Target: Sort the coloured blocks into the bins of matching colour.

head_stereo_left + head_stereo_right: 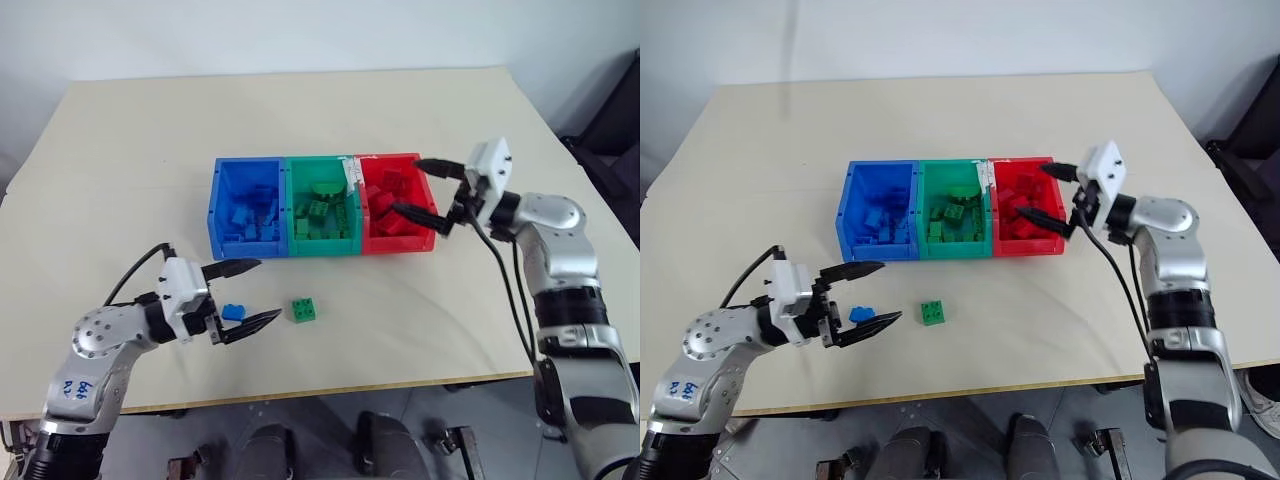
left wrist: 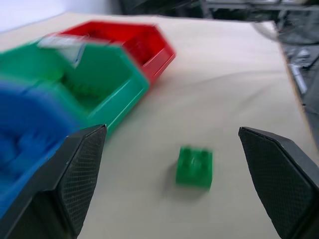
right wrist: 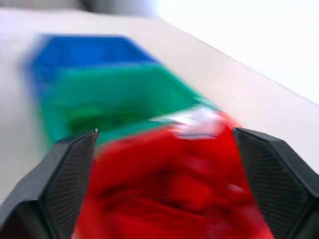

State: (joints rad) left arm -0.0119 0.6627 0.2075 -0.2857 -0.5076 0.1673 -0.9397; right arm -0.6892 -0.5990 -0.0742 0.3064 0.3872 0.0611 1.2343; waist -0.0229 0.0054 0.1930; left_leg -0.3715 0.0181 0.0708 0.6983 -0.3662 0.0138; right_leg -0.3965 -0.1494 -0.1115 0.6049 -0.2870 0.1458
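The three joined bins stand mid-table: blue bin (image 1: 245,247), green bin (image 1: 320,245), red bin (image 1: 402,243), each holding several blocks of its own colour. A green block (image 1: 306,310) lies on the table in front of the green bin, also seen ahead of the left fingers (image 2: 194,167). A blue block (image 1: 233,312) lies on the table below the spread fingers of my left gripper (image 1: 268,288), which is open. My right gripper (image 1: 407,185) hangs open over the red bin's right end with nothing between its fingers.
The bins sit on a pale table (image 1: 140,150) with bare surface all around them. The table's front edge runs below the left arm. A black cable (image 1: 505,285) hangs from the right wrist down past the table's right side.
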